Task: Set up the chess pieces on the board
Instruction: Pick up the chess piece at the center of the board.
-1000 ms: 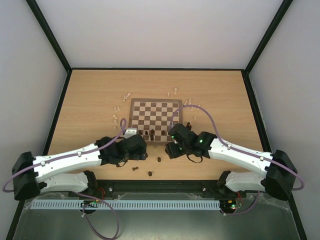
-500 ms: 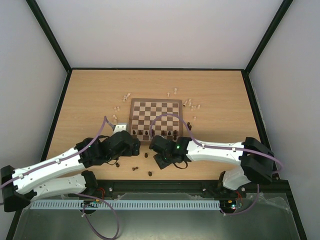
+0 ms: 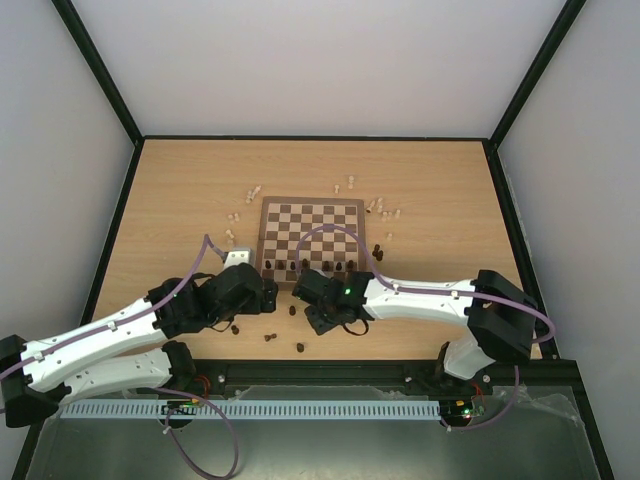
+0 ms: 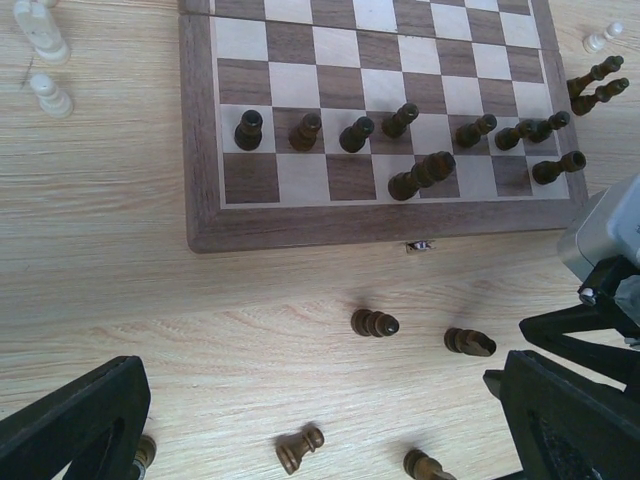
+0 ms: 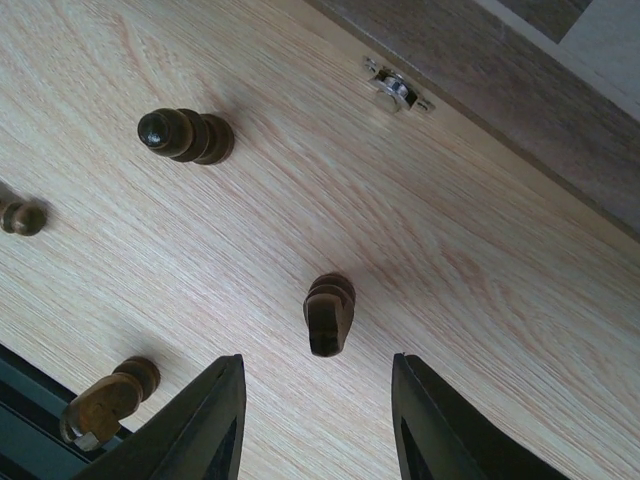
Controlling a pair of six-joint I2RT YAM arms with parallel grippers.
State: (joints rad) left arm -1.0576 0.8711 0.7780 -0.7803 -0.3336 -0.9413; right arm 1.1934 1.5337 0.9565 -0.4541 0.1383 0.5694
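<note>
The board point(image 3: 262, 230) lies mid-table and shows in the left wrist view point(image 4: 200, 150). Several dark chess pieces point(image 3: 300, 267) stand on its near rows point(image 4: 248, 129). Other dark pieces lie loose on the table in front of it point(image 4: 375, 322). My right gripper point(image 3: 318, 318) is open and low over the table. A dark piece point(image 5: 328, 312) stands just ahead of its gap point(image 5: 318, 375), untouched. My left gripper point(image 3: 255, 300) is open wide and empty point(image 4: 320, 375), above a fallen dark piece point(image 4: 299, 449).
Cream pieces lie scattered off the board's far left point(image 3: 253, 190), left point(image 3: 232, 217) and far right point(image 3: 385, 210). Two dark pieces stand beside the board's right edge point(image 3: 378, 250). The right arm's wrist point(image 4: 610, 250) is close to my left gripper. The table's front rail point(image 3: 320, 375) is near.
My right arm has swung left from the board's near right corner to the loose pieces in front of the board. My left arm has drawn back to the left.
</note>
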